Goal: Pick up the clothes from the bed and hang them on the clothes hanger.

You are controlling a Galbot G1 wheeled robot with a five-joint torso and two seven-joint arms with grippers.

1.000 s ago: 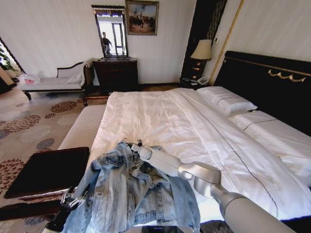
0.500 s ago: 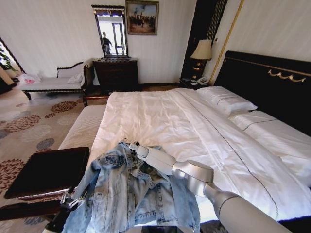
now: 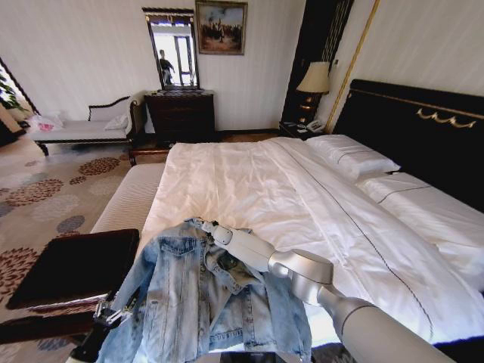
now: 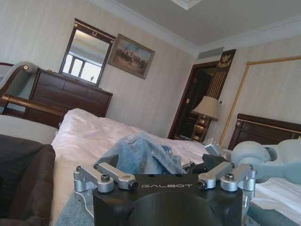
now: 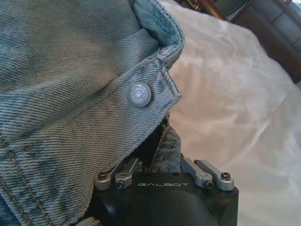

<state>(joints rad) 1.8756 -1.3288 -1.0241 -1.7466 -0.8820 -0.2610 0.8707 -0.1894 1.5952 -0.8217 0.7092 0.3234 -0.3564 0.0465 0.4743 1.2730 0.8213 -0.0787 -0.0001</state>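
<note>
The clothes, a faded light blue denim jacket (image 3: 197, 302), lie crumpled on the near corner of the bed (image 3: 249, 181) with its white duvet. My right gripper (image 3: 206, 226) reaches across the jacket to its collar. In the right wrist view it (image 5: 162, 157) is shut on a fold of denim (image 5: 70, 94) beside a metal button. My left gripper (image 3: 106, 310) hangs low off the bed's left edge, open, level with the jacket's sleeve. From the left wrist the jacket (image 4: 146, 153) bulges up just past the left gripper (image 4: 164, 178). The clothes hanger is out of view.
A dark padded bench (image 3: 76, 265) stands close on the left, with a beige bench (image 3: 128, 198) beyond it along the bed. Pillows (image 3: 352, 155) and a black headboard (image 3: 423, 128) are on the right. A dresser with a mirror (image 3: 180, 113) and a daybed (image 3: 76, 130) line the far wall.
My right gripper has slid a little further onto the collar. The jacket's collar and left shoulder have not been pulled up yet. The left arm has not moved.
</note>
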